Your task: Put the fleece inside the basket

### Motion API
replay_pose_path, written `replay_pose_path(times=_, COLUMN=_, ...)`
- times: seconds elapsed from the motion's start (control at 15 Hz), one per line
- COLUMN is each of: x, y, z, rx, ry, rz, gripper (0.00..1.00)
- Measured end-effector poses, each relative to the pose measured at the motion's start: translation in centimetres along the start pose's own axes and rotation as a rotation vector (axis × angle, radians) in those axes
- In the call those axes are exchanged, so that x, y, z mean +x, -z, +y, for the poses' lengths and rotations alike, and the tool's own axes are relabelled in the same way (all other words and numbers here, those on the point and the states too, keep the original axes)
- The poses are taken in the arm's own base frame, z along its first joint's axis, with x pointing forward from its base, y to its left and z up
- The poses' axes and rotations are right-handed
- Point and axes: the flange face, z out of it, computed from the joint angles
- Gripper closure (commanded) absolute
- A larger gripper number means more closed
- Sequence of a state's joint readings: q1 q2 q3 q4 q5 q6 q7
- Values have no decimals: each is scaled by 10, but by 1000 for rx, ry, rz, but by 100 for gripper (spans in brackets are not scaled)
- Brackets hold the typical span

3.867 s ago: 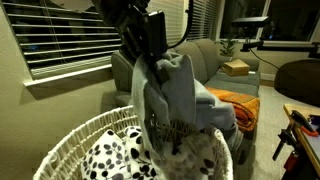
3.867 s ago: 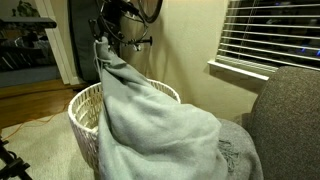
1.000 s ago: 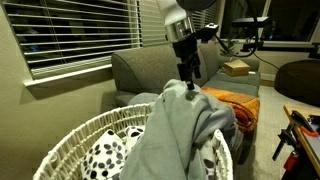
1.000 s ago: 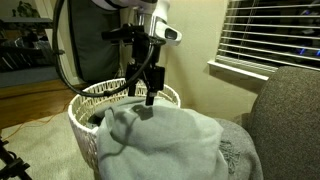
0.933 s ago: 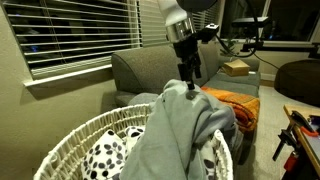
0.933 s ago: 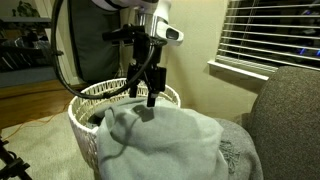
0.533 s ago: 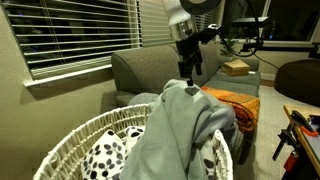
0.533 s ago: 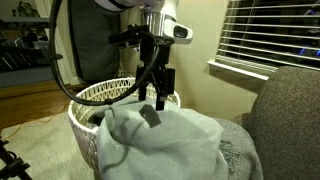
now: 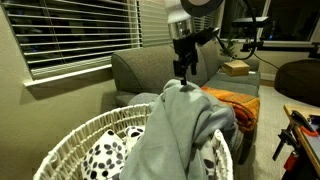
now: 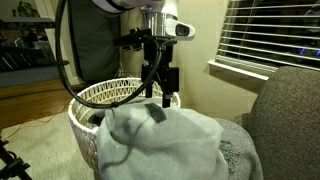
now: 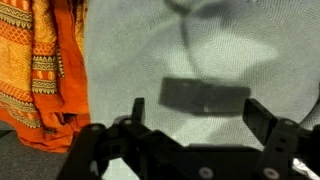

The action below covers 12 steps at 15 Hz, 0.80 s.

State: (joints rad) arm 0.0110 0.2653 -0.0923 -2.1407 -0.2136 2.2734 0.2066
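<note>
The grey fleece (image 9: 180,130) is draped in a heap over the rim of the white wicker basket (image 9: 70,140), partly inside it and partly hanging over the side toward the sofa. In both exterior views my gripper (image 9: 184,68) hangs open just above the top of the fleece (image 10: 165,140), holding nothing. In the wrist view the open fingers (image 11: 265,115) frame pale grey fleece (image 11: 200,60) with a dark rectangular label (image 11: 205,96) on it. The basket (image 10: 95,100) stands below and beside my gripper (image 10: 157,92).
A black-and-white spotted cushion (image 9: 110,152) lies in the basket. An orange patterned cloth (image 9: 232,100) lies on the grey sofa (image 9: 150,68), and shows at the left of the wrist view (image 11: 45,70). Window blinds (image 9: 70,35) hang behind. A box (image 9: 237,68) sits on the sofa.
Since several seconds ago the fleece was let go and now lies over the basket. In the last second my open gripper has risen slightly above it.
</note>
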Motion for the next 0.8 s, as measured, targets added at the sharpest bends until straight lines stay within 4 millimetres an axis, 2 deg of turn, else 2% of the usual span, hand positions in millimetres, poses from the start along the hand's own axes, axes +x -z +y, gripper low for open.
replay_pose_path(times=0.27, x=-1, y=-7, z=3, rx=13, ry=-10, rz=42, gripper=0)
replay_pose_path(times=0.8, x=-8, y=-34, z=25, rx=32, ry=-52, rz=84, gripper=0)
